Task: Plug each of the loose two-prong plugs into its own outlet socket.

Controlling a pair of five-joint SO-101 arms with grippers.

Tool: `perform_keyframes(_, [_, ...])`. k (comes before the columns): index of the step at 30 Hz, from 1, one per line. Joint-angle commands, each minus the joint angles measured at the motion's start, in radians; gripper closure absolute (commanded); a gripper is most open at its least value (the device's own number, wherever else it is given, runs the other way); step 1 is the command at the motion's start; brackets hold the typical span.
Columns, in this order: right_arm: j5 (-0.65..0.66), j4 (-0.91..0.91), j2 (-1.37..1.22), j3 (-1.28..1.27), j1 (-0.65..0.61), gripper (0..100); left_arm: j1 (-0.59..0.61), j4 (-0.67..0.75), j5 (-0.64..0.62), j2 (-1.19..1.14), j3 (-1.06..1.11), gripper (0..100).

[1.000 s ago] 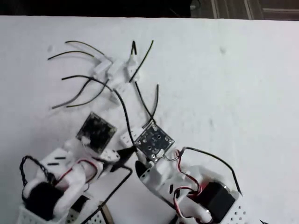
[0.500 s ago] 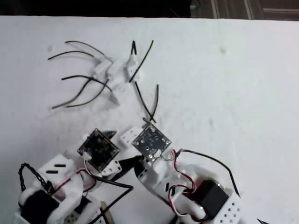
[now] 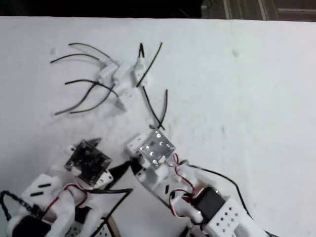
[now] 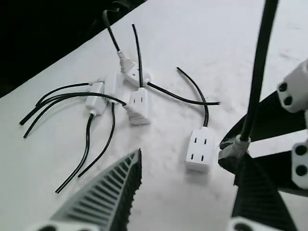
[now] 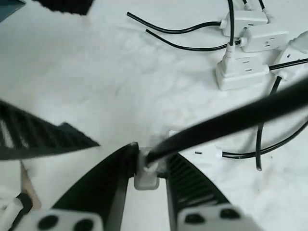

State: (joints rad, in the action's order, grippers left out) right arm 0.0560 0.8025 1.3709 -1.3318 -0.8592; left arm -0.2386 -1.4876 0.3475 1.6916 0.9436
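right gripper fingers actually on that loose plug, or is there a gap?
Touching. The right wrist view shows the fingers of the right gripper pressed against both sides of the plug, with no gap visible.

White outlet socket (image 4: 199, 150) on table (image 4: 250, 43)

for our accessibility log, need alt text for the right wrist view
The right gripper is shut on a small white plug whose black cord runs off across the white table. Farther off lie several white outlet sockets.
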Motion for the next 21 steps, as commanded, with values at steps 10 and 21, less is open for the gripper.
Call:
perform_keyframes(10, [-0.020,-0.255,-0.220,0.003,0.059,98.1,0.248,0.163,-0.069,0.128,0.242,69])
perform_keyframes(21, [-0.044,-0.550,-0.756,0.140,0.091,98.1,0.340,0.279,-0.121,0.128,0.391,69])
